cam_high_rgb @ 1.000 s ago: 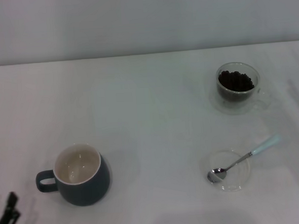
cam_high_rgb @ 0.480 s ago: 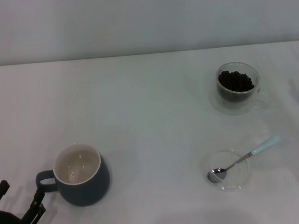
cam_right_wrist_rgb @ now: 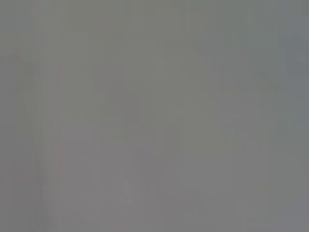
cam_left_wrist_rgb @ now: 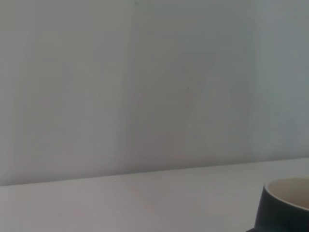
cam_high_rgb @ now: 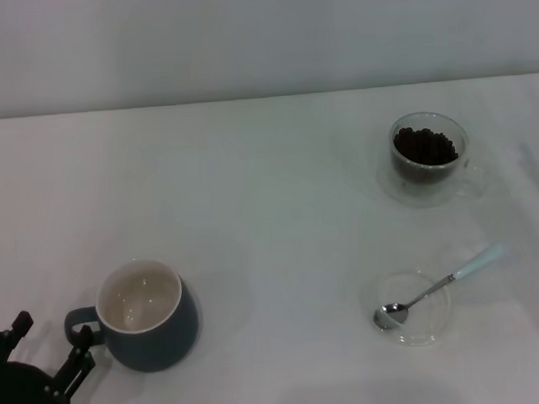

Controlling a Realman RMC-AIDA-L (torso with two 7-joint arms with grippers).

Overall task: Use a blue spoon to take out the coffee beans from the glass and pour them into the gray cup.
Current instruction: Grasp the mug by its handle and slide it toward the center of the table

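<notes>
The gray cup point(cam_high_rgb: 149, 315) stands at the front left of the white table, empty, with its handle toward my left gripper point(cam_high_rgb: 48, 348). That gripper is open, one finger tip beside the handle. The cup's edge also shows in the left wrist view point(cam_left_wrist_rgb: 285, 205). The blue spoon point(cam_high_rgb: 439, 287) lies at the front right, its bowl resting in a flat clear saucer point(cam_high_rgb: 410, 305). The glass point(cam_high_rgb: 428, 156) with coffee beans point(cam_high_rgb: 423, 145) stands at the back right. My right gripper is out of view; its wrist view shows only blank grey.
The white table point(cam_high_rgb: 270, 211) meets a pale wall at the back. Wide bare table lies between the gray cup and the glass.
My left gripper has come up from the front left corner toward the gray cup's handle and its fingers stand spread. Cup, spoon and glass have not moved.
</notes>
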